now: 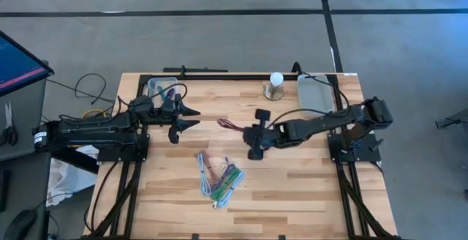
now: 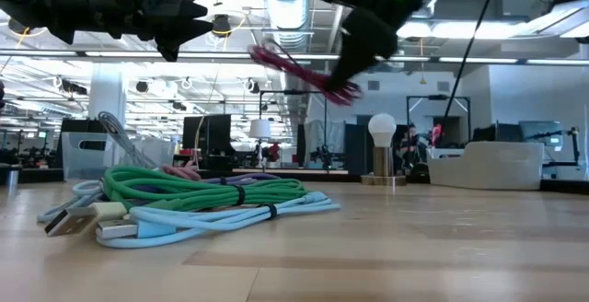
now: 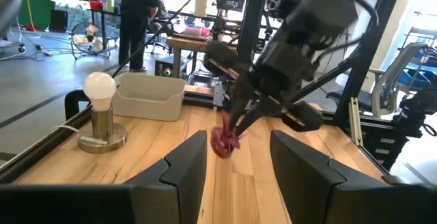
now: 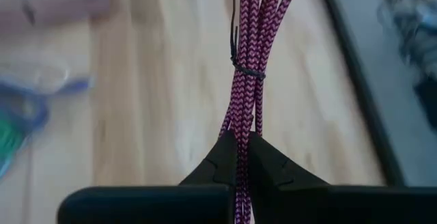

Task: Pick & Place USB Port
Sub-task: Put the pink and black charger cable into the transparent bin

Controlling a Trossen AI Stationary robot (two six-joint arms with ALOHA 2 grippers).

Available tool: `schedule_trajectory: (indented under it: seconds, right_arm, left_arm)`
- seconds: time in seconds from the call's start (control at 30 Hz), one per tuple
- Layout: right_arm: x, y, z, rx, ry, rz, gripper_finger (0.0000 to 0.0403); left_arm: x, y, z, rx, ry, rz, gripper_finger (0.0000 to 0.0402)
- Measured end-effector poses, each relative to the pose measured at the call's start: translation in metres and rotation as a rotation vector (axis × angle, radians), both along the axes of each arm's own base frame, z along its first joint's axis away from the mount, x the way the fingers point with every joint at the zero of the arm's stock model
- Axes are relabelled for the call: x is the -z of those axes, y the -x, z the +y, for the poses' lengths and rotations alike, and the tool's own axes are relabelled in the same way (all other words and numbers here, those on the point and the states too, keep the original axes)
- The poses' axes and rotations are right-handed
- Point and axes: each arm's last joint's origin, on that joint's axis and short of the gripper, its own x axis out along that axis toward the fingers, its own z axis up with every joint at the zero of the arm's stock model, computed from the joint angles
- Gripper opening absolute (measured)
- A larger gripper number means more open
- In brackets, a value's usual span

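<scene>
- Right tool [image 4: 237,157]: we see its two dark fingers [image 4: 218,166] clamped tight on a bundled magenta braided cable [image 4: 249,60]; a thin dark tie cinches the strands just beyond the fingertips.
- In the high view the right tool [image 1: 256,134] sits near frame centre, the magenta cable [image 1: 228,124] trailing from it toward the left.
- In the low view that cable [image 2: 299,70] hangs in the air at upper centre, clear of the tabletop [image 2: 414,238], sloping down to the right under the dark tool body.
- Left tool [image 1: 186,117]: centre-left of the high view, fingers spread apart, nothing between them; it points toward the right tool, the two well apart.
- From the left wrist view we look between its own parted fingers [image 3: 184,166] at the magenta cable [image 3: 224,142] dangling under the other arm.
- Cable pile [image 1: 218,178]: green, pale blue and other coloured USB cables lie bunched on the tabletop in the lower centre of the high view, below both tools. In the low view the pile [image 2: 193,201] fills the lower left, connectors at its left end.
- Light bulb on a round stand [image 1: 275,85]: upper centre-right, near the far edge.
- Grey tray [image 1: 314,92]: just right of the bulb.
- Clear bin [image 1: 162,88]: upper left of the tabletop, holding cables; we cannot tell which kind.
- A person in dark clothes [image 3: 140,12] stands in the room beyond, upper left of the left wrist view.
</scene>
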Motion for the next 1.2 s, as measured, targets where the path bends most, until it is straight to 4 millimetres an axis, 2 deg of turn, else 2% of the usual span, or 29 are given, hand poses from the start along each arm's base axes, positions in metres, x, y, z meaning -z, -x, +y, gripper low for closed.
schedule_trajectory:
  seconds: [0.1,0.23,0.47,0.73,1.07,1.2]
  right_arm:
    - [-0.004,-0.011,-0.008,-0.048,0.012,-0.077,0.0003]
    - [0.001,-0.021,-0.017,-0.056,0.007,-0.114,0.0003]
    - [-0.001,-0.033,-0.019,-0.111,0.007,-0.205,0.0003]
    - [-0.011,-0.040,-0.020,-0.173,0.012,-0.315,0.0003]
    - [-0.014,-0.041,-0.030,-0.151,0.014,-0.346,0.0003]
    - [-0.008,-0.046,-0.032,-0.150,0.013,-0.352,0.0003]
  left_arm:
    - [0.000,0.000,0.000,0.000,-0.001,-0.003,0.0161]
    - [-0.001,0.000,0.000,0.000,-0.002,-0.006,0.0161]
    - [-0.001,0.000,0.000,0.000,-0.003,-0.009,0.0161]
    - [-0.001,0.000,0.000,0.000,-0.004,-0.012,0.0161]
    - [-0.002,0.000,0.000,0.002,-0.007,-0.024,0.0161]
    - [-0.003,0.000,0.000,0.003,-0.008,-0.030,0.0161]
